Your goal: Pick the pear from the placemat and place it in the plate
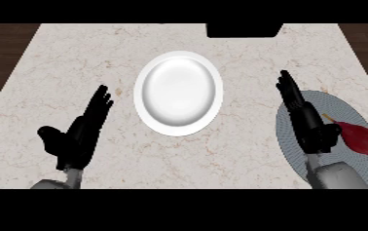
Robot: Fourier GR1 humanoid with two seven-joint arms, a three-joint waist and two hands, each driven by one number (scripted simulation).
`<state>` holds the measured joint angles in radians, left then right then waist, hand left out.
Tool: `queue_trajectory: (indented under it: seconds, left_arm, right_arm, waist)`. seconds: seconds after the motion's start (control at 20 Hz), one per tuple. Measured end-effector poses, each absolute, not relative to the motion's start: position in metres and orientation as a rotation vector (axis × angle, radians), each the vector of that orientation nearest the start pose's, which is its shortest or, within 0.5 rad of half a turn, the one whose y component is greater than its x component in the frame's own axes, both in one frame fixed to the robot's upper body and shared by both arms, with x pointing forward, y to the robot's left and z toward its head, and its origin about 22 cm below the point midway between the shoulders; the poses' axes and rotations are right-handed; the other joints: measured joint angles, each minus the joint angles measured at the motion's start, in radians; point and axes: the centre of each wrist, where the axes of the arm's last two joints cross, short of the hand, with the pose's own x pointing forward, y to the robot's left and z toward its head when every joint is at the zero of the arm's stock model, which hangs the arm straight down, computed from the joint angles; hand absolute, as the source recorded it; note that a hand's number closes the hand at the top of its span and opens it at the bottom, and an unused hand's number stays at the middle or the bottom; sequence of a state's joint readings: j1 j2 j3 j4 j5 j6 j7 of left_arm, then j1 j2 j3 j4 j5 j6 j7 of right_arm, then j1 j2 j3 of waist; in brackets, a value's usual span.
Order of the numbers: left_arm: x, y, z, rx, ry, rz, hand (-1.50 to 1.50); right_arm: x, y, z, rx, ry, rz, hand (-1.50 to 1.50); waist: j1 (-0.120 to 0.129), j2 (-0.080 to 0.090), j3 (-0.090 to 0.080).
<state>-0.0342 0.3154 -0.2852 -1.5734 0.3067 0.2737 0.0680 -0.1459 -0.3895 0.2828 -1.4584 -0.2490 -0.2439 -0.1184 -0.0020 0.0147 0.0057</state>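
The pear point(354, 135) lies on the placemat point(338, 109) at the right edge of the counter point(86, 59), a dark red shape with a small pale stem end pointing toward the right hand; part of it runs out of view at the picture's edge. The placemat is a round grey-blue mat with fine ribbing, and it too is cut off on the right. The right hand point(305, 120) sits over the mat's left part, just beside the pear, its fingers stretched straight and pointing away from the robot, thumb close to the fruit's stem end; whether it touches the pear I cannot tell, but it has hold of nothing. The plate point(178, 59), white and glossy, stands in the middle of the counter, well apart from the mat, with nothing on it. The left hand point(78, 136) shows at the lower left, fingers straight and angled up toward the plate, thumb spread out to the side, resting open over the bare marble and holding nothing. A black block point(244, 30) stands at the far edge of the counter beyond the plate. Dark wood point(14, 35) shows past the counter's left and right corners.
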Motion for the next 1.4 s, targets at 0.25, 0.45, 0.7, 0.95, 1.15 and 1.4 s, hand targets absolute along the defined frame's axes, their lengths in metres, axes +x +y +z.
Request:
queue_trajectory:
  seconds: [0.25,0.45,0.7,0.95,1.15,1.4]
  left_arm:
    - [0.263,0.248,0.028,0.123,-1.523,-0.104,0.0]
    - [0.27,0.253,0.035,0.174,-1.55,-0.17,0.0]
    - [0.285,0.26,0.041,0.214,-1.555,-0.196,0.0]
    - [0.292,0.261,0.042,0.218,-1.561,-0.211,0.0]
    - [0.293,0.257,0.041,0.22,-1.56,-0.215,0.0]
    - [0.295,0.257,0.04,0.216,-1.553,-0.217,0.0]
  right_arm:
    - [0.284,-0.265,0.037,0.069,-1.57,0.27,-1.5]
    - [0.294,-0.282,0.075,-0.049,-1.612,0.722,1.5]
    - [0.263,-0.332,0.022,-0.059,-1.514,0.84,-1.5]
    - [0.242,-0.385,0.003,-0.116,-1.545,0.955,-1.5]
    - [0.246,-0.413,0.028,-0.23,-1.626,1.017,-1.5]
    - [0.26,-0.431,0.085,-0.352,-1.604,1.121,-1.5]
  waist:
    - [0.0,-0.008,-0.004]
    - [0.02,-0.024,-0.014]
    - [-0.001,-0.013,-0.007]
    - [-0.003,-0.013,-0.005]
    - [-0.004,-0.015,-0.005]
    - [-0.004,-0.017,-0.007]
